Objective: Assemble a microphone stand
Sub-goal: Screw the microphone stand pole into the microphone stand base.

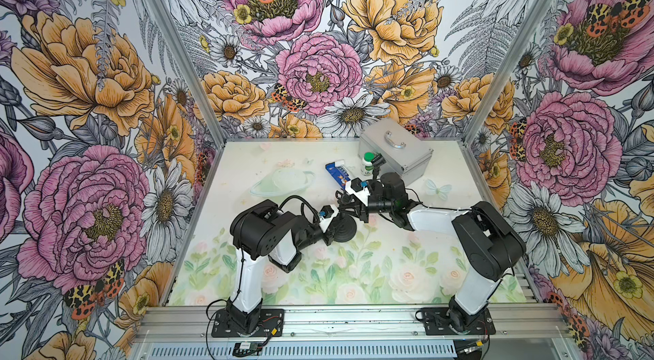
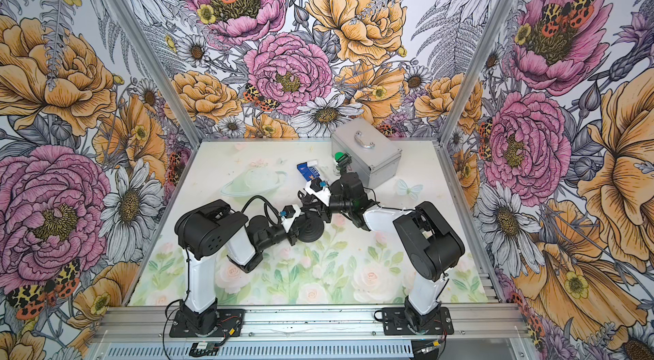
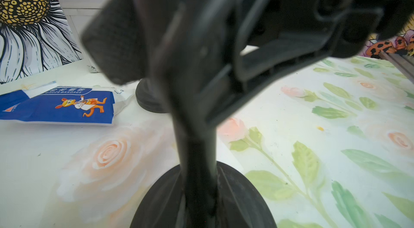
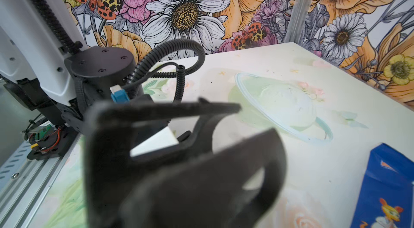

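A black microphone stand (image 1: 346, 231) being put together at the centre of the desk (image 1: 389, 262).
The round base (image 2: 313, 231) is seen resting on the desk, mid-frame in both top views, with its pole (image 3: 197, 159) clamped upright in the left end effector (image 1: 334, 222). The right end effector (image 1: 348, 199) is clenched at the clip (image 3: 280, 58) on top; whether the clip is actually gripped cannot be told. The pole is best held steady and plumb while the clip is seated squarely, without the base being dragged.
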Tool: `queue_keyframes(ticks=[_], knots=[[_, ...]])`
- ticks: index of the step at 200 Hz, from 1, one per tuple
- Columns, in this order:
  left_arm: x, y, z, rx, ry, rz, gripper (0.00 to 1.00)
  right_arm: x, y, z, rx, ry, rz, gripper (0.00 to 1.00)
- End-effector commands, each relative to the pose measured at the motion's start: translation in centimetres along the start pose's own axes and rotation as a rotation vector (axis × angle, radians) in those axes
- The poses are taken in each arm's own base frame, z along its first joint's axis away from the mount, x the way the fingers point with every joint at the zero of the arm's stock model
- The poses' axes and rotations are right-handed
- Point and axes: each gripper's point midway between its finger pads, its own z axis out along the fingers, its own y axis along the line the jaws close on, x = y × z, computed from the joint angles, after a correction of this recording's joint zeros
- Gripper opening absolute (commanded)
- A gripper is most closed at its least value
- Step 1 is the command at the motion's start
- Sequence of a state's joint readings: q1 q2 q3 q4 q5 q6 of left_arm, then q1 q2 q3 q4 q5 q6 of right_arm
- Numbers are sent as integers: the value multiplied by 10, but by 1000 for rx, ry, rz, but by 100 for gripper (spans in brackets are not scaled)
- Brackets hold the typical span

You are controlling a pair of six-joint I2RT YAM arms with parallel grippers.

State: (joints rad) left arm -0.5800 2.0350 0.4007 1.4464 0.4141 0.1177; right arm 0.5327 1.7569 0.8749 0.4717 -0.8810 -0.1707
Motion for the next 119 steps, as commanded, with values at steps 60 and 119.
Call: queue_keyframes(ticks=[60, 119], knots=[[16, 7, -3, -40, 53, 7, 20, 20, -37, -56, 1242, -165, 134, 0], [16, 7, -4, -42, 54, 6, 20, 16, -19, -23, 1065, -53, 7, 31]])
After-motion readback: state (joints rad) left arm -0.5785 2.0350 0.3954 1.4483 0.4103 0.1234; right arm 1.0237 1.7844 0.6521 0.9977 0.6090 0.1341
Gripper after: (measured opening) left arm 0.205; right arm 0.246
